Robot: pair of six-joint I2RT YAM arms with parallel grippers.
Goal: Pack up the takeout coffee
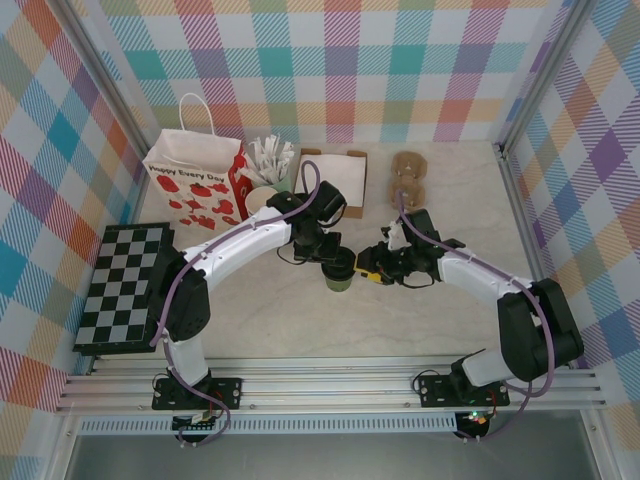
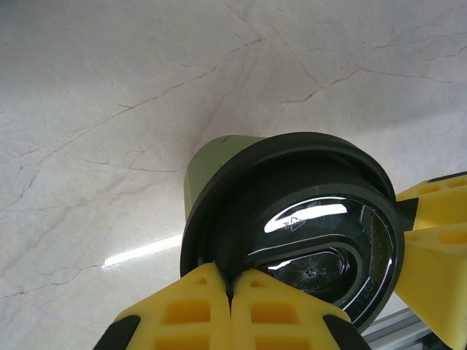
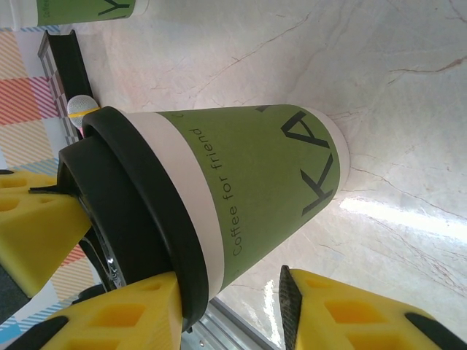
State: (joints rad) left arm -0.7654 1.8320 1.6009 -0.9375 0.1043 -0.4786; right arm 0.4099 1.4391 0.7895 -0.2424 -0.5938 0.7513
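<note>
The takeout coffee (image 1: 340, 272), a dark-green paper cup with a black lid, stands upright on the marble table (image 1: 430, 320) between my two arms. My left gripper (image 1: 328, 258) comes at it from above. In the left wrist view the left gripper (image 2: 230, 281) is shut on the rim of the lid (image 2: 306, 219). My right gripper (image 1: 368, 268) sits at the cup's right side. In the right wrist view the right gripper (image 3: 232, 292) is open beside the cup (image 3: 255, 182). One finger (image 3: 124, 313) rests against the lid; the other is apart from the cup wall.
A white paper bag with red prints (image 1: 195, 185) stands back left, with a pale-green cup of white packets (image 1: 268, 160) and cream cups (image 1: 262, 200) beside it. A cardboard tray (image 1: 335, 175) and brown carriers (image 1: 408, 175) lie behind. A checkerboard (image 1: 125, 285) lies left.
</note>
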